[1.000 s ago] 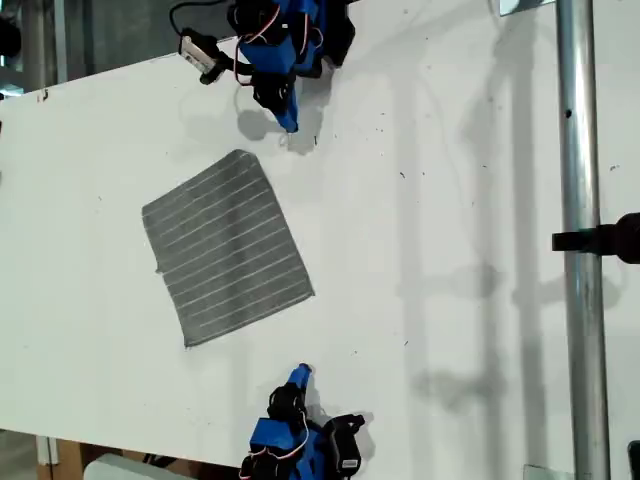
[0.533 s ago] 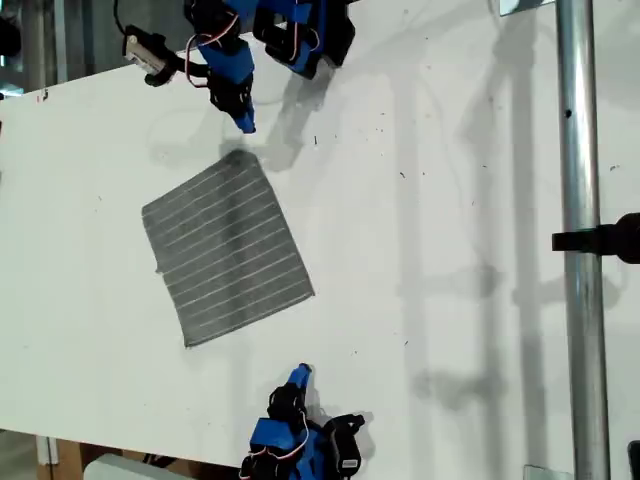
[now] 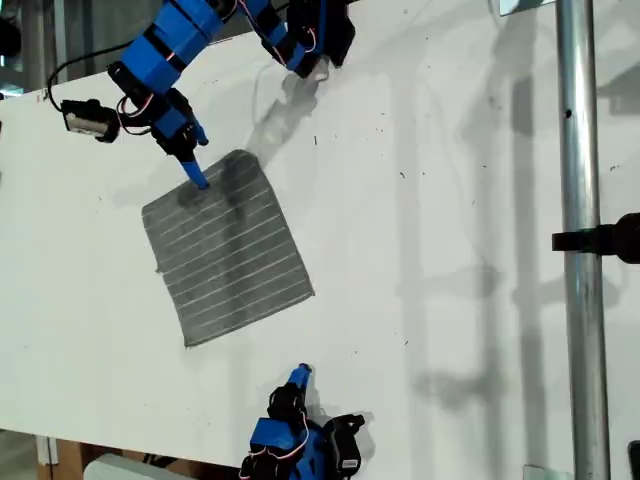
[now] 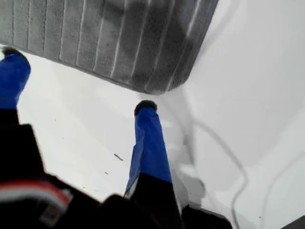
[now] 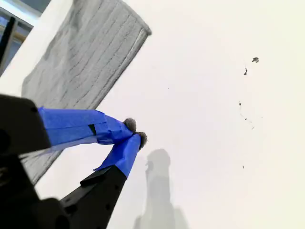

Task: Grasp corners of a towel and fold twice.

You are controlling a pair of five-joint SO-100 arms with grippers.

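Towel [image 3: 227, 249]: soft grey striped square, lying flat.

first claw [image 4: 78, 81] spread (reaching), second claw [image 5: 135, 132] closed

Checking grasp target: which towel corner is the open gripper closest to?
The corner nearest the exterior view's top: my first gripper, open, hovers beside it. The towel has three other corners, all farther away.

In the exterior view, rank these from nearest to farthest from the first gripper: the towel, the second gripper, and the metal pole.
Measured from my first gripper, at the exterior view's upper left:
1. The towel: its upper edge lies right by the fingertips.
2. My second gripper: near the exterior view's bottom edge, past the towel's far side.
3. The metal pole: running down the exterior view's right side.
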